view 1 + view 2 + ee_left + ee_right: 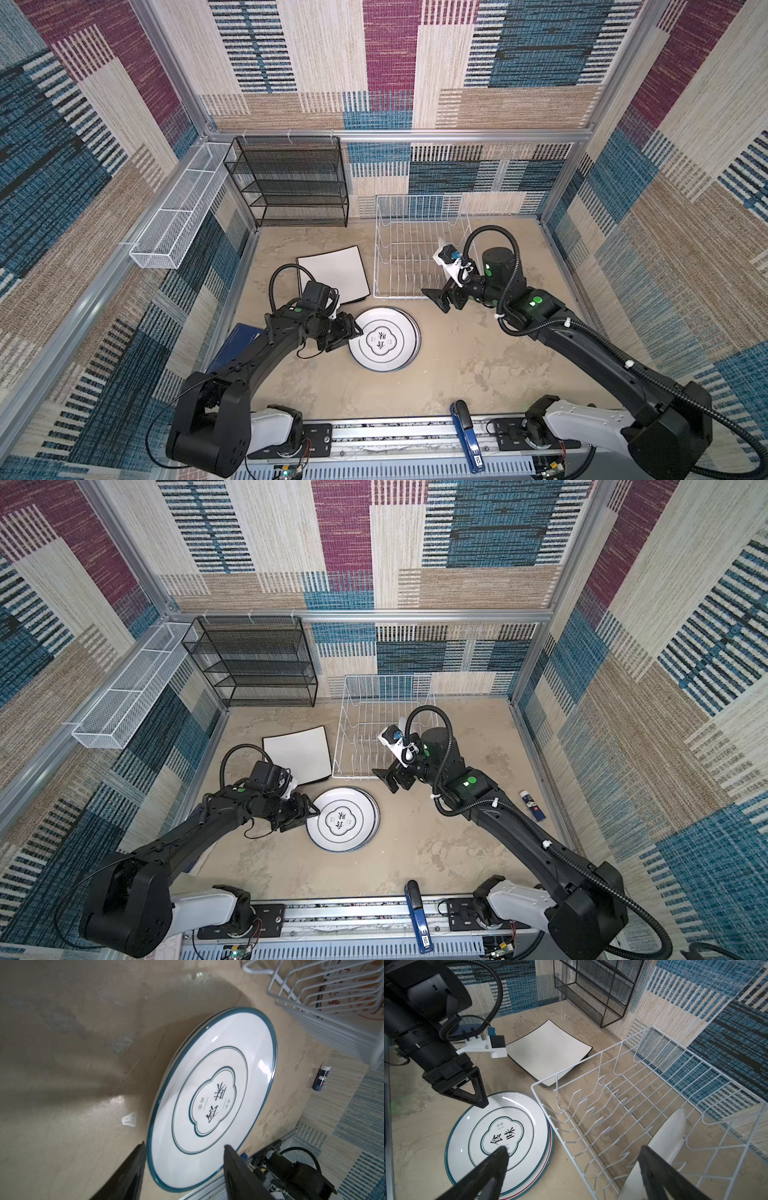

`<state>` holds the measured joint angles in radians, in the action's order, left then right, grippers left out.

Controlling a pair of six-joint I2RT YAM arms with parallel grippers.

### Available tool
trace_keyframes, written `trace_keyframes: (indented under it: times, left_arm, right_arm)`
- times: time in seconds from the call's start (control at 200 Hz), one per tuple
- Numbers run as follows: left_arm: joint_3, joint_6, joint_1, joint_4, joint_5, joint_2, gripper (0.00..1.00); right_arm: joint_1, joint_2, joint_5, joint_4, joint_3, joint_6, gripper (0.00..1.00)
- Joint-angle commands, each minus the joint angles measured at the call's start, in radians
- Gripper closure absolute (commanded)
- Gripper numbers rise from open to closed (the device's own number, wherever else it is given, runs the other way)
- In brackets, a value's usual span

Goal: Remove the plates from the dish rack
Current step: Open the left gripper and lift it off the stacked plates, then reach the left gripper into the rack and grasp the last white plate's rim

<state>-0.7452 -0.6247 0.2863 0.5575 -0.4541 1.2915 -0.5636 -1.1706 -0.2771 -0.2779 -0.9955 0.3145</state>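
Presently, left gripper (349, 337): jaws spread astride the rim of the round plates (384, 344) stacked on the table (457, 365).
Right gripper (434, 300): jaws wide apart, empty, at the dish rack (591, 1056) near edge.
Rack contents: one white plate (672, 1132) standing.
Square plates (334, 272): stacked beside the rack.

1 dish rack (419, 205), 1 racked plate (670, 1138), 1 round-plate stack (384, 345), 1 square-plate stack (332, 272).

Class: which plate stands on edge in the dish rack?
The white plate, upright between the wires of the dish rack near the right gripper. The round stack and square plates lie flat on the table.
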Motion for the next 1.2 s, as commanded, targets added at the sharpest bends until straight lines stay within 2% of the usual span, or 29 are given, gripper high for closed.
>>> trace_keyframes:
  times: [0.0,0.275,0.516,0.616,0.786,1.017,1.192]
  left_arm:
    - [-0.021,0.017,0.014,0.016,0.018,0.022,0.39]
    - [-0.054,0.018,0.037,0.025,0.031,0.057,0.39]
    - [-0.134,0.036,0.041,0.137,0.133,-0.029,0.31]
    - [-0.199,0.06,0.041,0.16,0.131,-0.059,0.31]
    - [-0.386,0.149,0.044,0.189,0.102,-0.046,0.28]
    - [-0.674,0.23,0.084,0.207,0.07,0.098,0.24]
    - [-0.871,0.255,0.164,0.2,0.076,0.269,0.22]
  right_arm:
    - [-0.003,-0.004,0.005,0.023,-0.005,0.001,0.01]
    - [-0.002,-0.006,0.011,0.021,0.0,-0.001,0.01]
    - [-0.002,0.005,0.063,0.04,0.008,-0.023,0.01]
    - [-0.002,0.015,0.102,0.049,0.006,-0.057,0.01]
    - [-0.001,0.06,0.209,0.054,0.011,-0.112,0.01]
    - [0.013,0.134,0.304,0.028,0.046,-0.218,0.01]
    - [0.071,0.212,0.282,0.021,0.121,-0.332,0.01]
